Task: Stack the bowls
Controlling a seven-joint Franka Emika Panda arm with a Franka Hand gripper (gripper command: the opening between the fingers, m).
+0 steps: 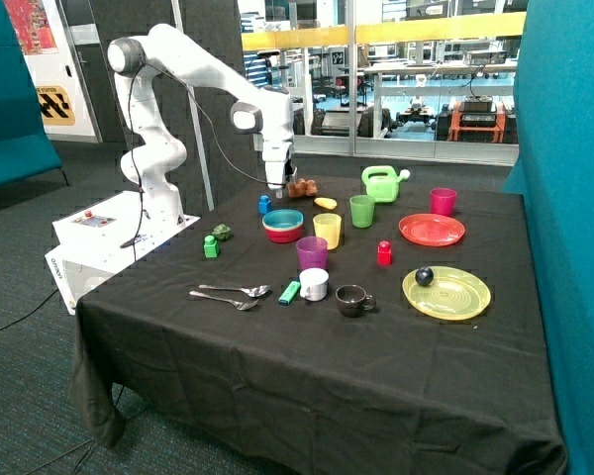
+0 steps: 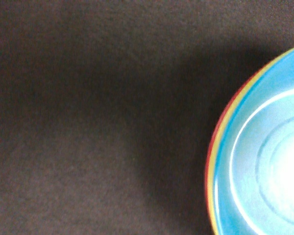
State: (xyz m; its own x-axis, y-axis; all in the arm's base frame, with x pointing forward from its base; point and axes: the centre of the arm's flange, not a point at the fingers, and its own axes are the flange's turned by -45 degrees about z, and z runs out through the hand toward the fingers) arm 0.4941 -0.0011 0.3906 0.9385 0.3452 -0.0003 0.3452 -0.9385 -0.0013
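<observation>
The bowls [image 1: 283, 225] sit nested in one stack on the black tablecloth, near the table's far side. The blue bowl [image 2: 269, 161] is on top. The thin yellow rim [image 2: 213, 171] and the red rim [image 2: 208, 147] of the other two show just outside it in the wrist view. From the outside, the red bowl's wall [image 1: 282, 236] shows under the blue one. My gripper [image 1: 275, 188] hangs a little above the table, just behind the stack and beside a small blue object [image 1: 264, 204]. It touches none of the bowls.
Yellow [image 1: 327, 230], purple [image 1: 312, 253] and green [image 1: 361, 210] cups stand close beside the stack. Further off are a red plate [image 1: 432, 230], a yellow plate [image 1: 455, 297] with a dark ball, a green watering can [image 1: 381, 182], mugs, spoons [image 1: 228, 294] and green blocks [image 1: 211, 245].
</observation>
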